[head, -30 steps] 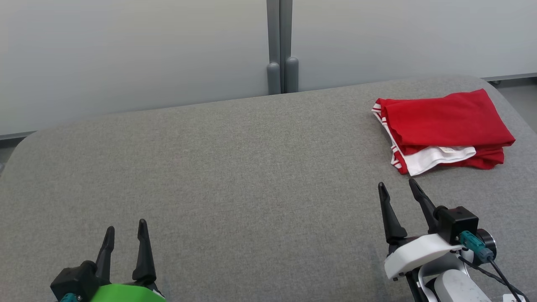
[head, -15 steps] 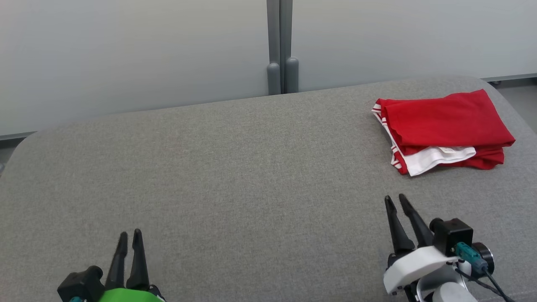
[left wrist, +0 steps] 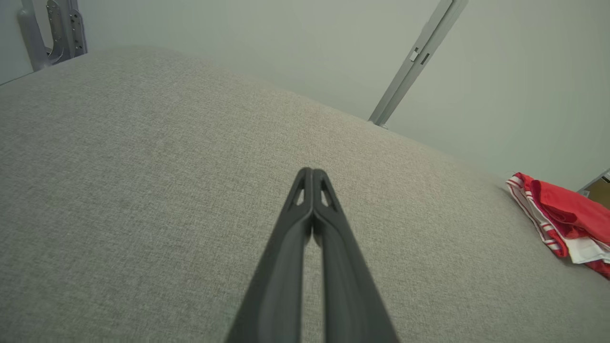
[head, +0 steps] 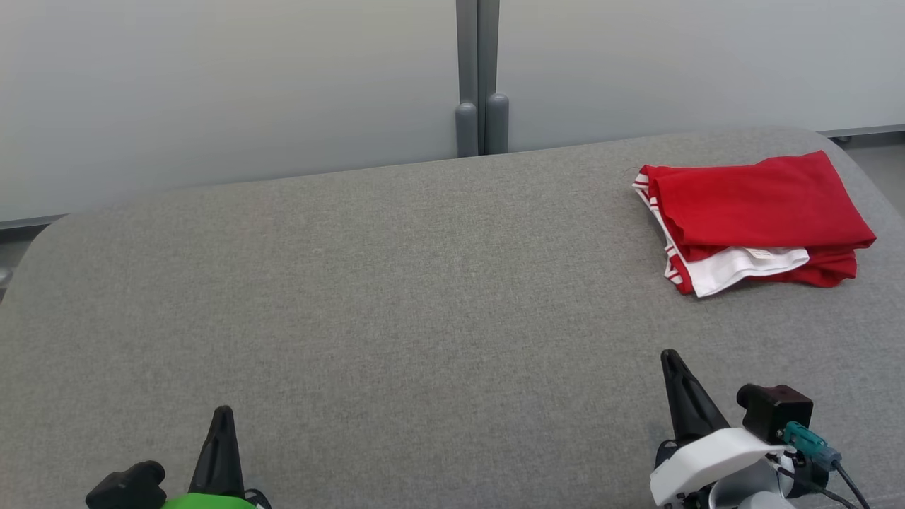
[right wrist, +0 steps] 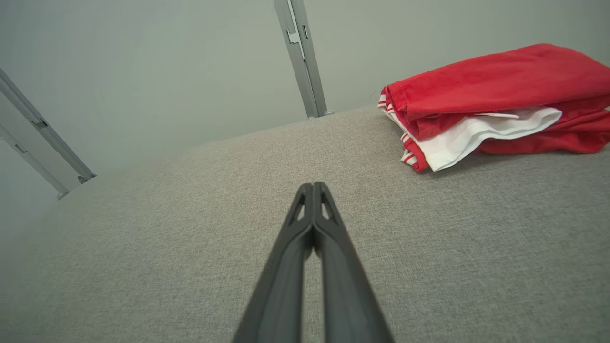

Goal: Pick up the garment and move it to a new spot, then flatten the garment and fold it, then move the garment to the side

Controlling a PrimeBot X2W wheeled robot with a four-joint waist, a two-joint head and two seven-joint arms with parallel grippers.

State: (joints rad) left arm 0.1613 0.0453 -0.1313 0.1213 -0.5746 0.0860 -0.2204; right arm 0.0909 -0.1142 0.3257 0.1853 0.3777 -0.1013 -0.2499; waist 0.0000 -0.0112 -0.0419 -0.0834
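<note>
Grey woven fabric covers the padded surface (head: 396,283) before me. It has rounded corners and spans the head view. Behind it stand two pale wall panels (head: 212,85), joined at the seam by two grey uprights (head: 479,71) side by side, each ending in a rounded foot at the far edge of the surface. Count of items: one garment (head: 756,205), two claws. Left claw (head: 223,418): near left of the scene, fingers pressed together tip to tip, gripping nothing, over bare fabric. Right claw (head: 672,362): near right, fingers likewise closed tip to tip, gripping nothing, with its white wrist housing (head: 707,456) and a teal connector (head: 802,435) just behind it. Whether either claw's tips touch the surface I cannot tell. Location of the garment: far right of the surface, close to the right edge, beyond my right claw and apart from it, and well apart from my left. Condition of the garment: red cloth, folded into a rough rectangle of several layers, the top layer smooth apart from a few shallow creases. One white band (head: 728,272) protrudes from between the layers on the near side and carries one small label (head: 760,252). Red-and-white striped trim (head: 668,258) runs down the left edge. The lower layers bulge slightly past the top layer at the near right corner. The garment lies flat on the surface, touched by neither claw.
</note>
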